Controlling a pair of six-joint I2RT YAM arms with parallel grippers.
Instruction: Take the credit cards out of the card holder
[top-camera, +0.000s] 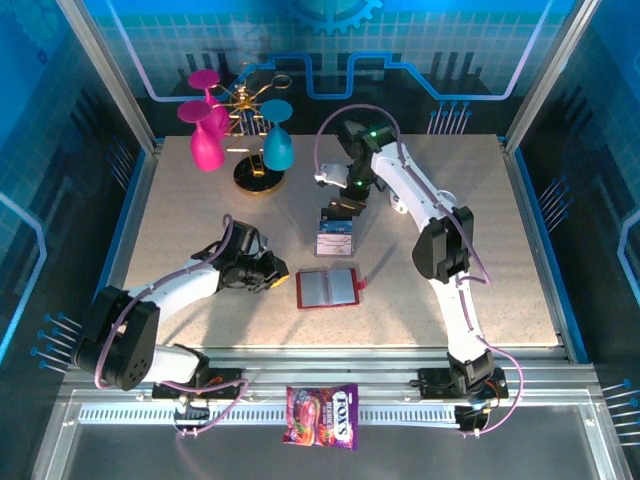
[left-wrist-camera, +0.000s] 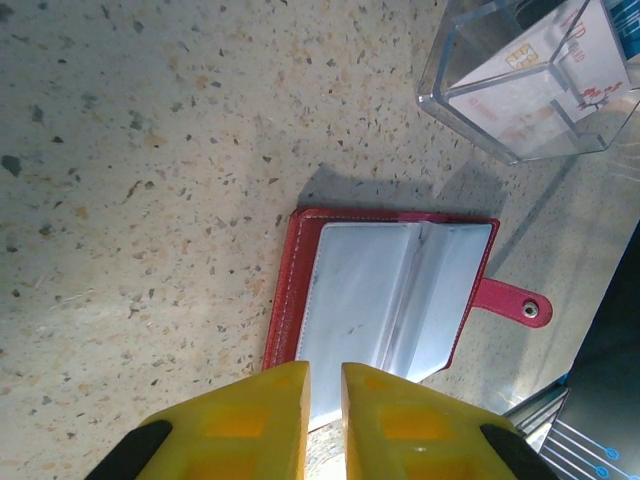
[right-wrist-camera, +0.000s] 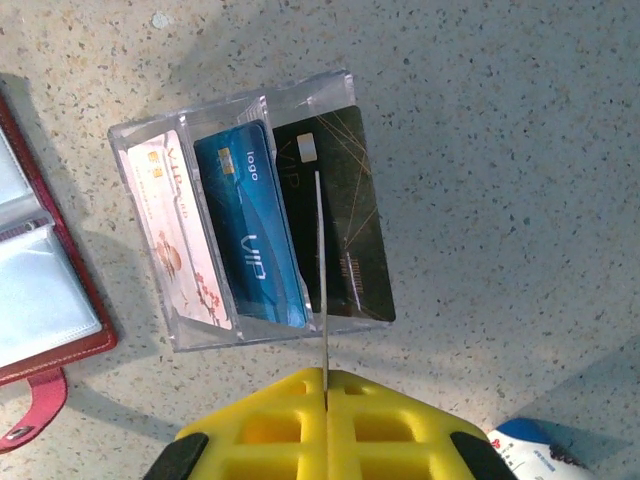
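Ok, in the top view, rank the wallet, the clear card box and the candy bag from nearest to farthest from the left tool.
From the left tool:
1. The wallet, lying open just to its right.
2. The card box, farther back, beyond the wallet.
3. The candy bag, at the near edge between the arm bases.

My left arm (top-camera: 180, 290) lies low, reaching inward, and its gripper (left-wrist-camera: 324, 370) tilts down with the yellow fingers (left-wrist-camera: 250, 420) a narrow slit apart. My right arm (top-camera: 440, 240) arches forward, its gripper (right-wrist-camera: 325, 373) pinched tight on a thin card (right-wrist-camera: 322, 260) held edge-on.
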